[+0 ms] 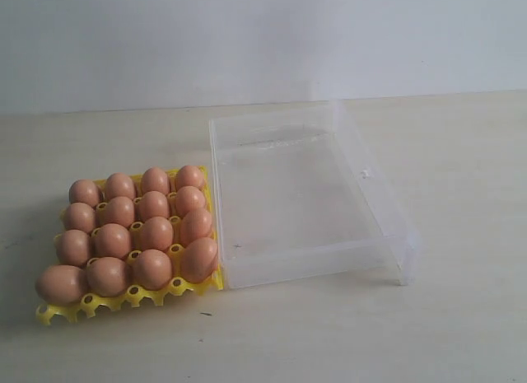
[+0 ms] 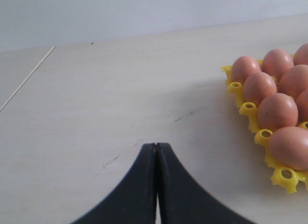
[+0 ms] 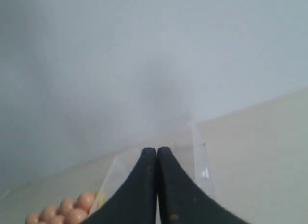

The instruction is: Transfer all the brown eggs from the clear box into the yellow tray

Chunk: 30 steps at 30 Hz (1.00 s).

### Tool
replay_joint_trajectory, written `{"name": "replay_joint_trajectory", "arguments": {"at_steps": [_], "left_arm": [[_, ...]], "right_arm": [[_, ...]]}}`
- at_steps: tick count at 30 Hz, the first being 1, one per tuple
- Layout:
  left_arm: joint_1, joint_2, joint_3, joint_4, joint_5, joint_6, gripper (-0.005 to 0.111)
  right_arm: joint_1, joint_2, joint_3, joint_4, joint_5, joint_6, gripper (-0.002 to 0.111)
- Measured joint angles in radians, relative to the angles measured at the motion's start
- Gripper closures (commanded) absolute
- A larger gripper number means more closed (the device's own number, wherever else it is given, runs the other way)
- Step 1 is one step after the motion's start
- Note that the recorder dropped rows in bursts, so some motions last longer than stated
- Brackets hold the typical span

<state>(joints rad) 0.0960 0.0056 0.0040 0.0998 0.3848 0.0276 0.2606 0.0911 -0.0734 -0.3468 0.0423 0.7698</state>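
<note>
Over the table, left pincer and right pincer are closed, empty.

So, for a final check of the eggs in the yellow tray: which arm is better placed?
Left, likely. The left pincer, shut, hangs close beside the bright yellow plastic egg tray of oval brown eggs; the right pincer sits farther off, across the clear plastic box.

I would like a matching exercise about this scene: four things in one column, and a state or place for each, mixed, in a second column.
Column one:
1. brown eggs
2. clear box
3. yellow tray
4. left hand

Column two:
A. shut, holding nothing
B. holds no eggs
C. every cell filled
D. sitting in the tray's cells

Pairs: 1-D, 2-B, 3-C, 4-A.
</note>
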Motion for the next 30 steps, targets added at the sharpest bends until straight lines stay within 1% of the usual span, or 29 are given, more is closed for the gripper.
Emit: {"name": "replay_joint_trajectory", "arguments": {"at_steps": [1, 2, 4, 6, 10, 23, 25, 30], "left_arm": [[0.000, 0.000, 0.000, 0.000, 0.000, 0.000, 0.107], [0.000, 0.000, 0.000, 0.000, 0.000, 0.000, 0.107], [0.000, 0.000, 0.000, 0.000, 0.000, 0.000, 0.107], [0.000, 0.000, 0.000, 0.000, 0.000, 0.000, 0.107], [0.000, 0.000, 0.000, 0.000, 0.000, 0.000, 0.107], [0.000, 0.000, 0.000, 0.000, 0.000, 0.000, 0.107], [0.000, 0.000, 0.000, 0.000, 0.000, 0.000, 0.107], [0.000, 0.000, 0.000, 0.000, 0.000, 0.000, 0.107]], "right_arm": [[-0.039, -0.059, 0.019, 0.002, -0.004, 0.000, 0.108], [-0.056, -0.075, 0.029, 0.005, -0.008, 0.000, 0.108], [-0.091, -0.084, 0.067, 0.074, -0.006, 0.000, 0.108], [-0.093, -0.084, 0.069, 0.106, 0.051, 0.000, 0.108], [-0.094, -0.084, 0.069, 0.106, 0.137, 0.000, 0.108], [-0.096, -0.084, 0.069, 0.106, 0.148, -0.008, 0.108], [-0.096, -0.084, 0.069, 0.106, 0.148, -0.078, 0.108], [-0.096, -0.084, 0.069, 0.184, 0.148, -0.360, 0.108]]}}
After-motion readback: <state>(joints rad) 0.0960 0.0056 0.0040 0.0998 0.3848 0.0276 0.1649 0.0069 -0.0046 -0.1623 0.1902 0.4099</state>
